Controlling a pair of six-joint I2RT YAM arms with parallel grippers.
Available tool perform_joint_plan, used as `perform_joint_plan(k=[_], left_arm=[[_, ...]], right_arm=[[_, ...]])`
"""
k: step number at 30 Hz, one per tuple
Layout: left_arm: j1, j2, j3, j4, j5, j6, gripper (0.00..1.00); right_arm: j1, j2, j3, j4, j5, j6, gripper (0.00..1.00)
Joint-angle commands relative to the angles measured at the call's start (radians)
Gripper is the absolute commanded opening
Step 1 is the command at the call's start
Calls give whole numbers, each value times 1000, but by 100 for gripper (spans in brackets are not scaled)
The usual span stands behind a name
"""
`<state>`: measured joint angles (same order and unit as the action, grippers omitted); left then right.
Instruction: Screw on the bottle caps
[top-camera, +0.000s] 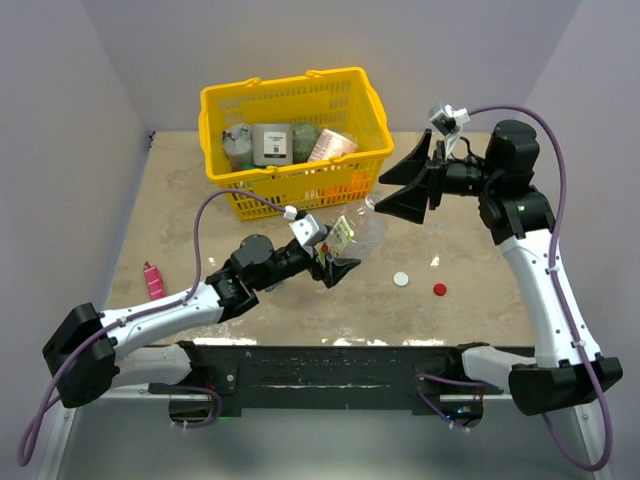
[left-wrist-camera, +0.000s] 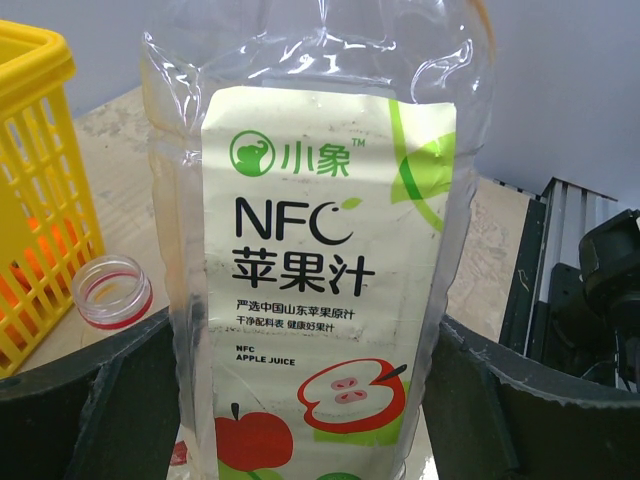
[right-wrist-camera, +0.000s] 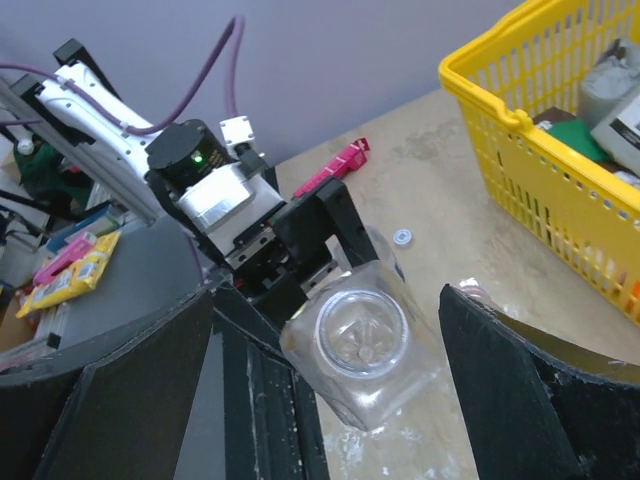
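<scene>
My left gripper is shut on a clear plastic bottle with a white apple-juice label and holds it tilted above the table. Its open, capless mouth points at my right gripper. That gripper is open and empty, its fingers standing wide on either side of the mouth without touching it. A white cap and a red cap lie on the table in front. Another small white cap lies beyond the bottle. A second capless bottle neck with a red ring lies by the basket.
A yellow basket with jars and packets stands at the back, close behind the held bottle. A pink tube lies at the left near the left arm. Grey walls close off the back and both sides.
</scene>
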<state>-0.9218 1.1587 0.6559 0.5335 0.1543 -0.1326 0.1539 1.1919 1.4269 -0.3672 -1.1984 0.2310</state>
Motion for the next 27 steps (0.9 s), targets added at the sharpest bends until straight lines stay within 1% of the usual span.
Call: perform_joint_plan(k=[1,4,7,12,13,15,16,17,18,19,20,21,22,23,24,25,27], left_arm=[[5,10,73,97,19,-33,0],[5,13,86,95,24,-36,0],[3,18,94,92,27,-41,0],[1,33,120,94,37,-45,0],[1,36,125,94,39,-45,0],[-2,45,134,97,45,-47,0],[-3,48,137,98,47,-44,0],[-5,55,140,102,47,-44,0],[-6,58,140,108,45,-47,0],[-8,61,142,109,44,-48,0],[-8,68,146,111,41,-50,0],[-8,73,151,109,33,-56,0],[-8,78,154,105,28,-61,3],[-8,84,159,105,25,-65,12],[-8,87,157,108,25,-74,35],[-8,91,157,109,36,-76,39],[-8,107,160,111,71,-79,41]], right_arm=[[36,-5,23,44,26,19,98],[39,-12,-2,28,92,1,98],[39,-18,-29,48,143,2,98],[41,-6,-71,114,149,40,98],[41,-5,-83,152,146,54,95],[44,0,-83,172,140,71,89],[52,6,-80,192,135,74,81],[53,8,-79,203,122,74,77],[59,12,-76,211,109,73,71],[73,20,-69,214,99,68,55],[81,23,-68,212,91,56,44],[85,23,-66,209,89,48,25],[91,21,-66,202,88,38,17],[92,21,-66,197,85,34,9],[90,20,-63,192,85,30,2],[91,18,-57,186,88,25,0],[90,20,-49,188,85,25,0]])
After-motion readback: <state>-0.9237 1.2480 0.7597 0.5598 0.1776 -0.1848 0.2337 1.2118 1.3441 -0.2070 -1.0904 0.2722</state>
